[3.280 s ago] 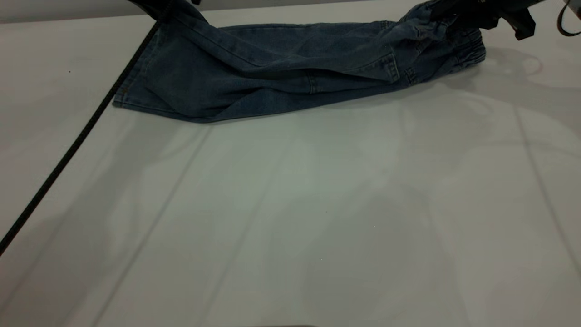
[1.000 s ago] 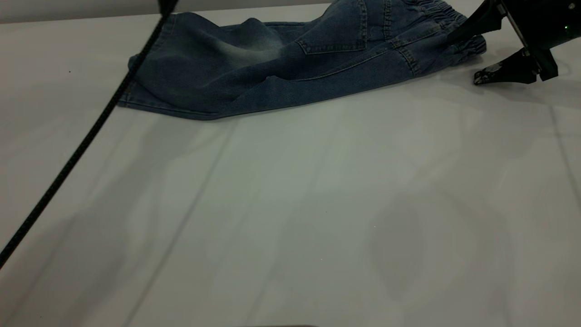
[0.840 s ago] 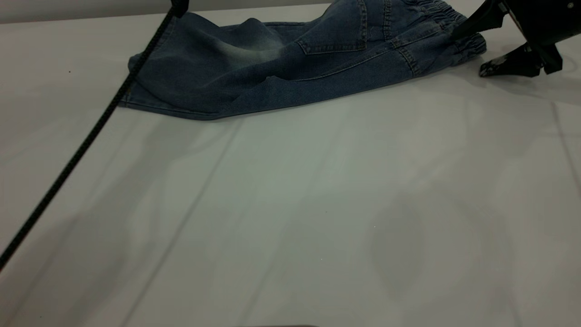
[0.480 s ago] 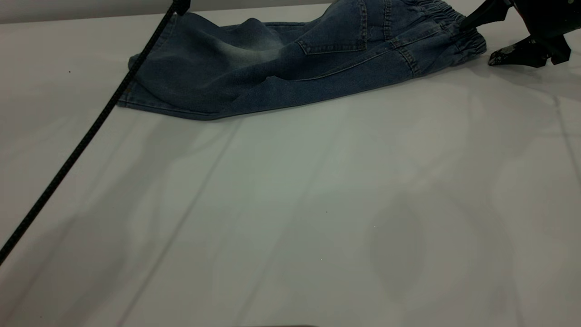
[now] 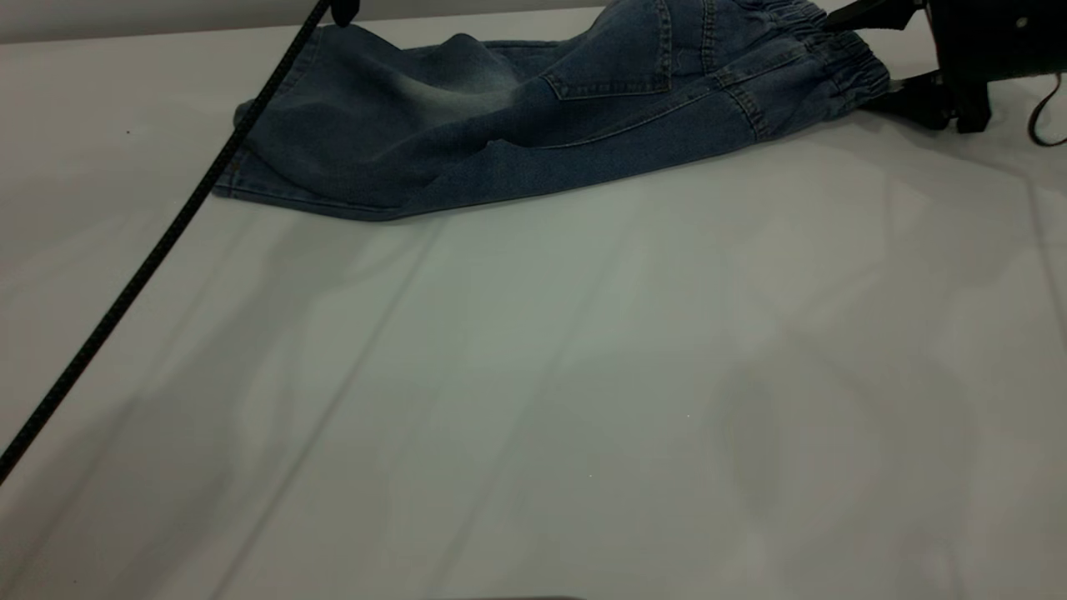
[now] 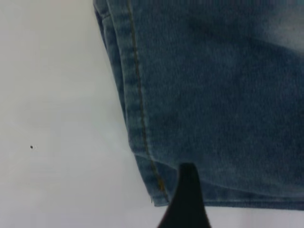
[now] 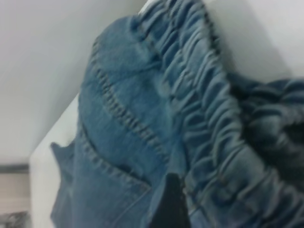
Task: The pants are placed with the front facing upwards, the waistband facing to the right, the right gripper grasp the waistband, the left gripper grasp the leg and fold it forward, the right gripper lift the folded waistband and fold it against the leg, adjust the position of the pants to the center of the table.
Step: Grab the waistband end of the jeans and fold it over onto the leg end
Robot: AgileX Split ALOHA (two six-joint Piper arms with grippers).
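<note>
Closing in on the waistband, the right gripper has slid from just off the cloth's end until its spread fingers now straddle the elastic, one above and one below; nothing is clamped yet. We judge the waistband grasp for the second fold is about to happen. The pants lie folded lengthwise at the table's far edge, back pocket upward, unmoved. Our left gripper sits at the leg hem; we cannot tell its state. Only its cable slants across the table, passing over the leg hem.
</note>
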